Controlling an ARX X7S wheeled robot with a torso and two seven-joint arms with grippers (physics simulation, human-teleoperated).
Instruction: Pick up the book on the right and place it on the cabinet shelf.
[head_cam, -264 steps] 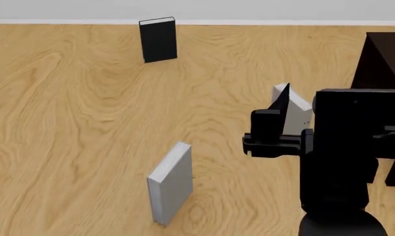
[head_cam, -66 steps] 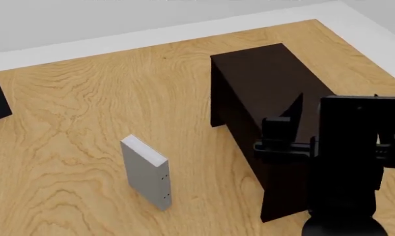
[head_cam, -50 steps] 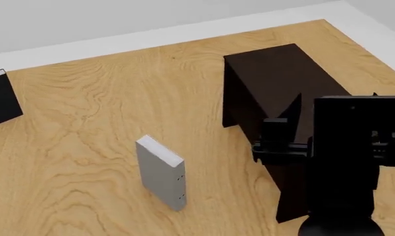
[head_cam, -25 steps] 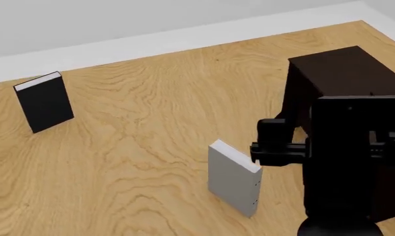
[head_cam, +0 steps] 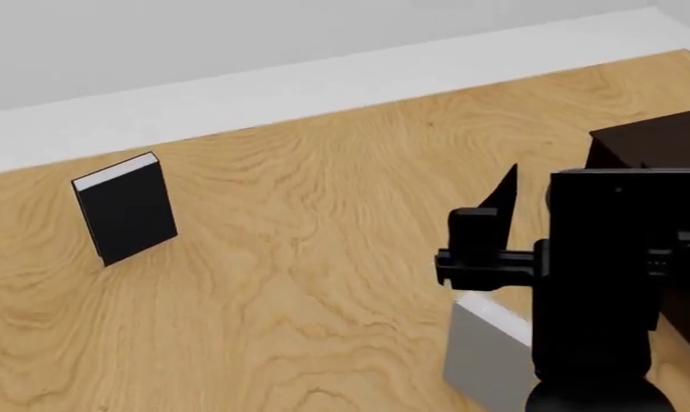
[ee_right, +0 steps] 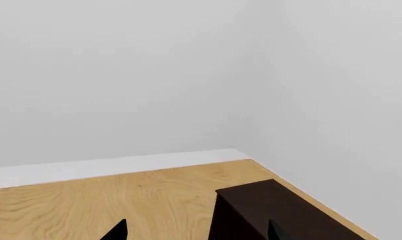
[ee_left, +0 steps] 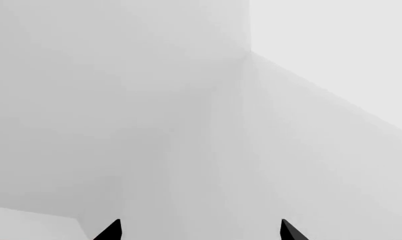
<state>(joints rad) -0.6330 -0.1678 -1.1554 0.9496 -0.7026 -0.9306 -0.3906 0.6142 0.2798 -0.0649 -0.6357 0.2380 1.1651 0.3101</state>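
**Status: grey book on the table beside the cabinet, both claws empty**

**Book.** In the head view the book (head_cam: 482,352) stands upright on the wooden table (head_cam: 299,283) near the view's lower right. Only its light grey cover and pale top edge show; the rest is hidden behind the robot's black arm housing (head_cam: 620,257). No claw touches it.

**Cabinet.** The cabinet (head_cam: 649,146) is a very dark brown box at the right edge of the head view, mostly covered by the arm housing. The book stands near it, on its left; whether the two touch cannot be told. In the right wrist view the cabinet (ee_right: 281,212) stands on the table close to the corner where two white walls (ee_right: 121,75) meet. Its shelf board cannot be made out in any view.

**Other item.** A black book with a white page edge (head_cam: 125,209) stands upright on the table well apart from the grey book, toward the table's far edge.

**Right gripper.** In its wrist view the right gripper (ee_right: 195,231) shows two dark finger tips set well apart, with nothing between them. It is held above the table, facing the room corner.

**Left gripper.** In its wrist view the left gripper (ee_left: 199,231) likewise shows two dark tips spread wide, holding nothing. Only blank white wall surfaces lie ahead of it.
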